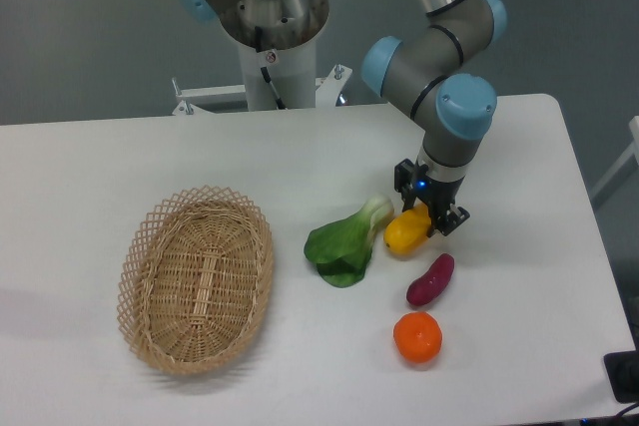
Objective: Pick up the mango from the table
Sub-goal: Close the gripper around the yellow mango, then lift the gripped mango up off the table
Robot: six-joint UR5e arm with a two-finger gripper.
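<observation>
One wicker basket [196,278], oval, sits at lower left of the frame on the white table [90,167]. Right of it, near frame centre, one bok choy [346,242], green leaves toward the basket, pale stem end up and to the right. Just beside that stem, one mango [406,230], yellow, lying flat on the table right of centre; its long axis runs diagonally, lower-left end next to the bok choy, upper-right end under the claw. One gripper [430,206] is down over that upper-right end, dark fingers on either side of the fruit and close against it; whether they actually pinch it or are only spread around it, cannot tell from this view. Below the mango, one purple sweet potato [430,279], also tilted diagonally, close to the mango but apart. Lower still, one round orange [417,337], near the sweet potato's lower end.
</observation>
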